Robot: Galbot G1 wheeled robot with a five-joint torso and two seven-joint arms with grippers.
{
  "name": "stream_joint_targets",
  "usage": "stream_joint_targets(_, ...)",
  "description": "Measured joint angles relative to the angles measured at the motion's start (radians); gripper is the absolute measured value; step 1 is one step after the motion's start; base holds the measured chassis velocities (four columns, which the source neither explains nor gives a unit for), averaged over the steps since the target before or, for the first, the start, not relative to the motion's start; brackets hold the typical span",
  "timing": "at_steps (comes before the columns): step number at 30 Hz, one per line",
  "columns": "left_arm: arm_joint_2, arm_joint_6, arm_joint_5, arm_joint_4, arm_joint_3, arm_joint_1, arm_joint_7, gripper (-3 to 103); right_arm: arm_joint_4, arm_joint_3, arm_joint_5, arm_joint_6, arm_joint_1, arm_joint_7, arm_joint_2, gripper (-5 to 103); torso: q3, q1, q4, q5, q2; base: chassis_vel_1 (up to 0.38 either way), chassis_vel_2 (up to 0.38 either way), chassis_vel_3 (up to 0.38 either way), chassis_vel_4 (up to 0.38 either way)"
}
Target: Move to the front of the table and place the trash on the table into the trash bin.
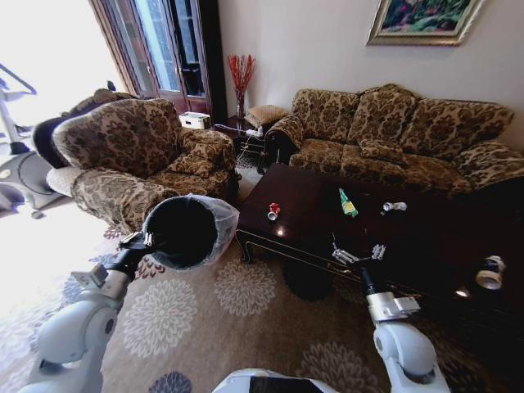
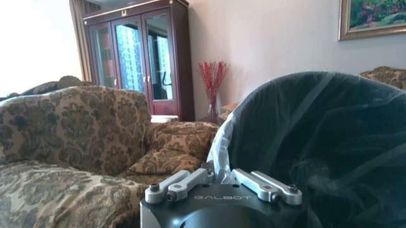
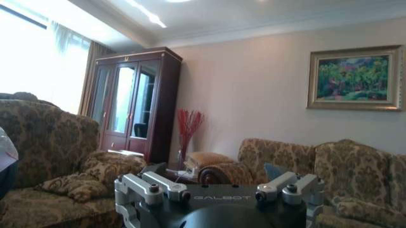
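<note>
Four bits of trash lie on the table (image 1: 426, 237): a can (image 1: 273, 211), a green wrapper (image 1: 349, 203) and a silvery bottle (image 1: 394, 207) near the middle, and a beige bottle (image 1: 491, 273) far off toward the right end. Left gripper (image 1: 141, 240) pinches the rim of the bin (image 1: 190, 231), holding it up beside the table's left end. Right gripper (image 1: 358, 255) hovers over the near edge, fingers spread.
</note>
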Motion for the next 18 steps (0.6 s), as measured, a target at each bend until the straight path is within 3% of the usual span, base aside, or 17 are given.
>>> stream_joint_targets(9,0.029,0.007,0.006,0.013,0.014,-0.006,-0.002,2,-0.025,-0.062,-0.027,-0.025,0.047,0.021,-0.025,100,-0.001,-0.001,-0.0001,-0.0002,-0.002,-0.329,0.317,0.332,-0.307)
stream_joint_targets(13,0.068,0.007,-0.007,0.039,0.014,-0.01,-0.006,2,-0.052,-0.141,-0.019,-0.093,0.089,0.051,-0.054,100,-0.001,0.0,-0.0001,-0.0002,-0.004,-0.296,0.308,0.304,-0.292)
stream_joint_targets(18,0.083,0.003,-0.02,0.051,0.01,-0.001,-0.008,2,-0.124,-0.203,0.002,-0.156,0.11,0.023,-0.113,100,-0.001,0.0,0.0002,-0.0003,-0.005,-0.17,0.181,0.118,-0.117)
